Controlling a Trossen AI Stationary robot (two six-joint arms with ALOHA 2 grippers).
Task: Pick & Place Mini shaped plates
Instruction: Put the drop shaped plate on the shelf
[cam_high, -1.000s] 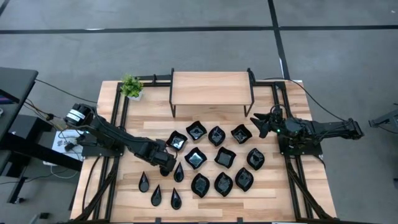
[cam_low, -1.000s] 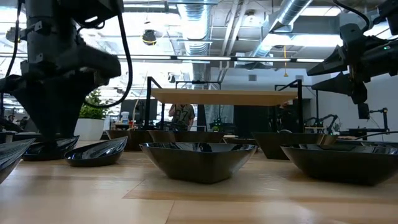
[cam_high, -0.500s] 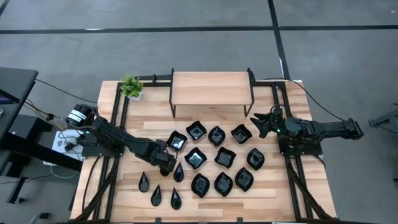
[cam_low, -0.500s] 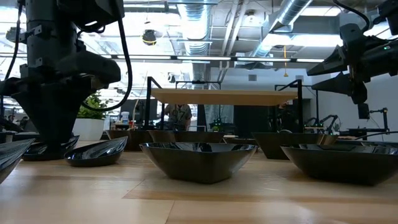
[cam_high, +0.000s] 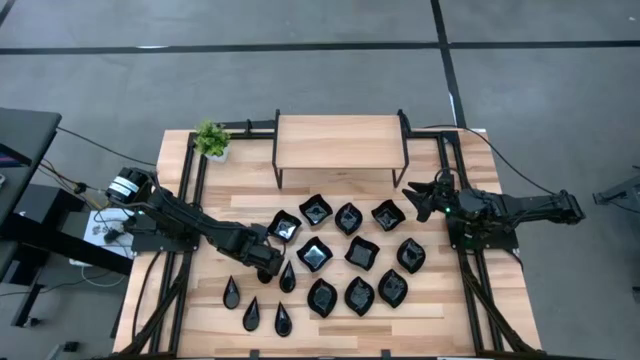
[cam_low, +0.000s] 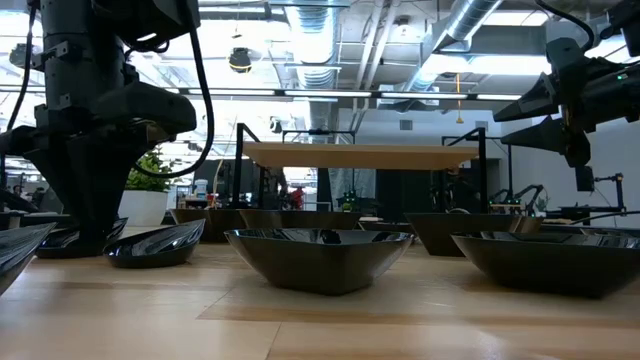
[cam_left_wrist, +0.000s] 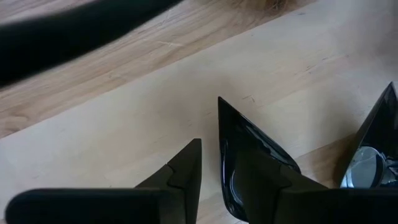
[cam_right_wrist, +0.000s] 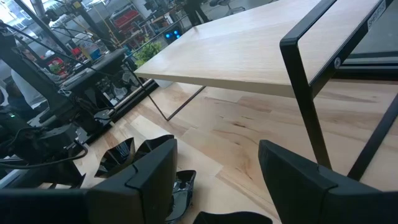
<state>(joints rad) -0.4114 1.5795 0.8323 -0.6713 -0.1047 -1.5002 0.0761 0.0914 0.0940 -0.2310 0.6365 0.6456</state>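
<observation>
The left gripper (cam_high: 270, 268) sits low over a teardrop plate (cam_left_wrist: 245, 158), fingers spread around its side rim, just left of the mini shaped plates (cam_high: 347, 255). The right gripper (cam_high: 412, 200) hovers released right of the wooden shelf (cam_high: 340, 142); the left arm hides the teardrop plate's rear.

Grey floor (cam_high: 320, 80), exposed ceiling ducts (cam_low: 470, 20)

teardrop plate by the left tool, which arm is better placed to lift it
Left. Its tool is down at the glossy black teardrop plate, fingers straddling the plate's side rim. The right tool hangs raised and open near the wooden shelf.
</observation>
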